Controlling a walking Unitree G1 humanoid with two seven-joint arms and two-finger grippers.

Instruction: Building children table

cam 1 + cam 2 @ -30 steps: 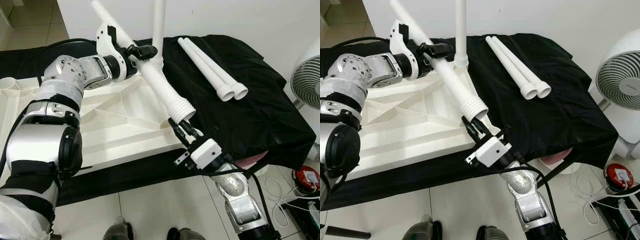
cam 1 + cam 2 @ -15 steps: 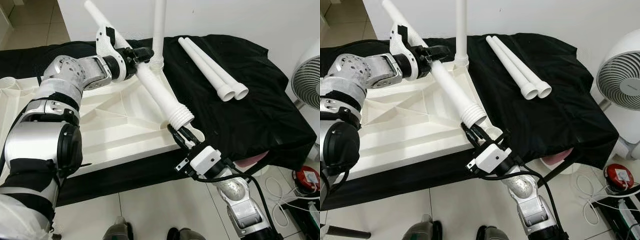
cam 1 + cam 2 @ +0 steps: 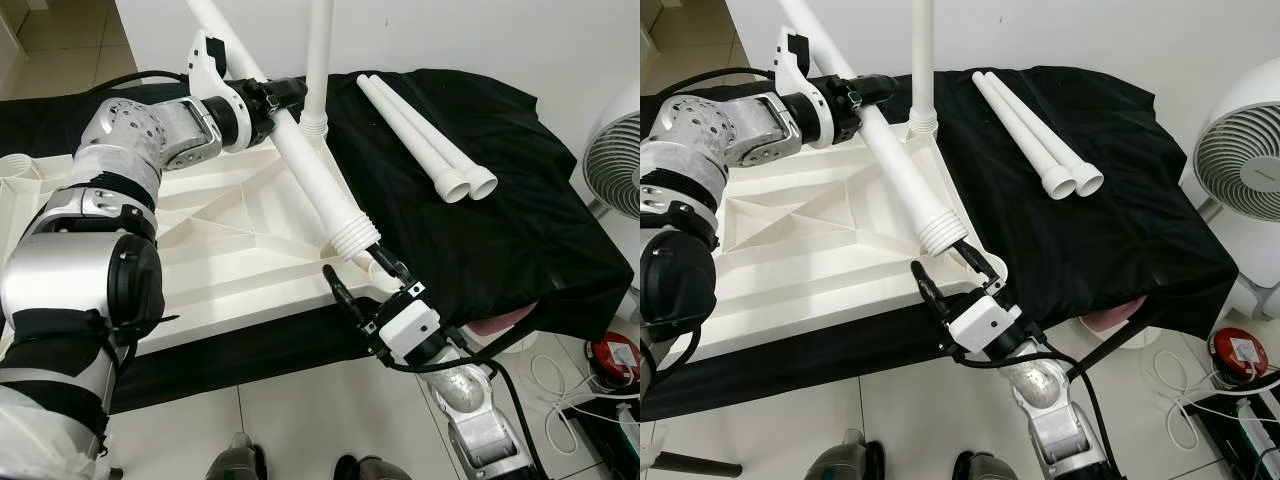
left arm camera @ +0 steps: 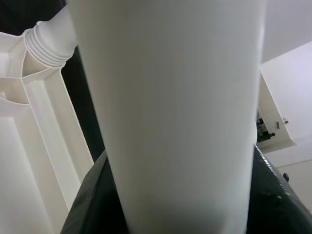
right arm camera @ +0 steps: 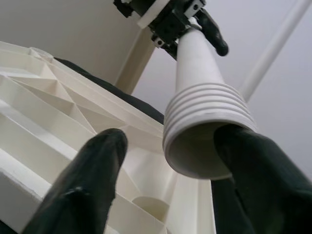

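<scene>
White leg clamped in my left claw; right claw spread open under threaded end; leg still slanted, not square to corner socket.

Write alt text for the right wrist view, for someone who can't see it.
Seen from below, the threaded open end of a white table leg hangs between the right gripper's two spread black fingers, above the ribbed underside of a white tabletop. Farther up, the left gripper clamps the same leg.
</scene>
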